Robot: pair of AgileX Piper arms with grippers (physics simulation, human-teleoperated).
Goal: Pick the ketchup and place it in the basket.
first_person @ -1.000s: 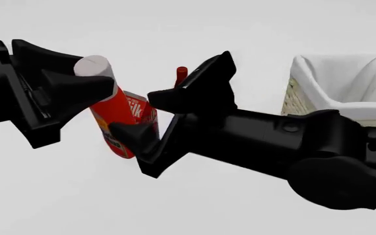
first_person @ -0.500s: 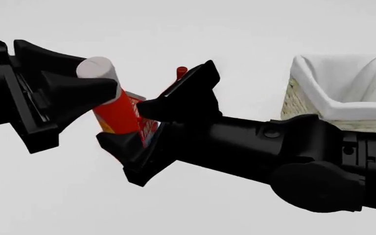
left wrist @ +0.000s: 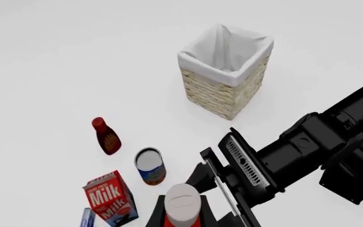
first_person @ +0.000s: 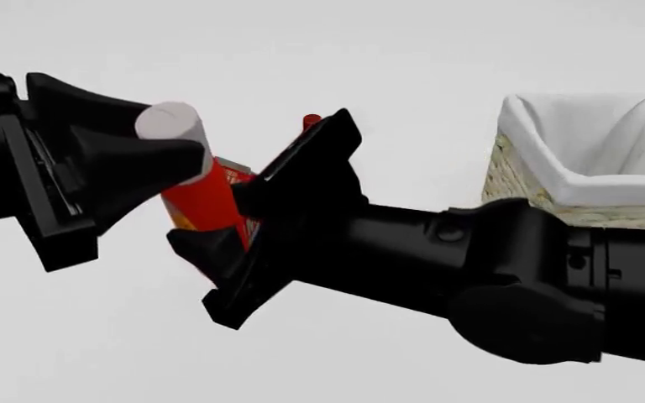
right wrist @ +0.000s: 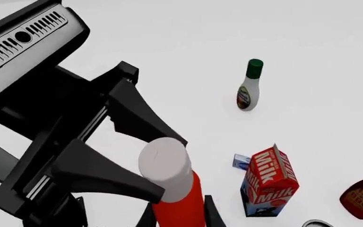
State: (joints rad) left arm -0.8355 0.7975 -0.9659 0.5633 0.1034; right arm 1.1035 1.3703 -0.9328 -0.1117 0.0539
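Note:
The ketchup (first_person: 205,201), a red-orange bottle with a white cap (first_person: 171,126), hangs tilted above the table. My left gripper (first_person: 175,130) is shut on it just below the cap, one finger on each side, as the right wrist view shows around the ketchup (right wrist: 181,203). My right gripper (first_person: 205,216) reaches in from the right, open, its jaws straddling the bottle's red body; contact cannot be told. The ketchup cap (left wrist: 183,203) also shows in the left wrist view. The basket (first_person: 569,180), pale wicker with white lining, stands at the right behind the right arm, and appears as the basket (left wrist: 222,94) in the left wrist view.
On the table below stand a milk carton (left wrist: 109,198), a can (left wrist: 150,165) and a maroon bottle (left wrist: 107,136). A white bottle with a green cap (right wrist: 249,85) stands apart from them, and a small blue box (right wrist: 240,161) lies by the milk carton (right wrist: 270,182).
My right gripper has moved left, bringing its open jaws around the ketchup's body. The left gripper has held the bottle almost still, tilting it slightly more upright.

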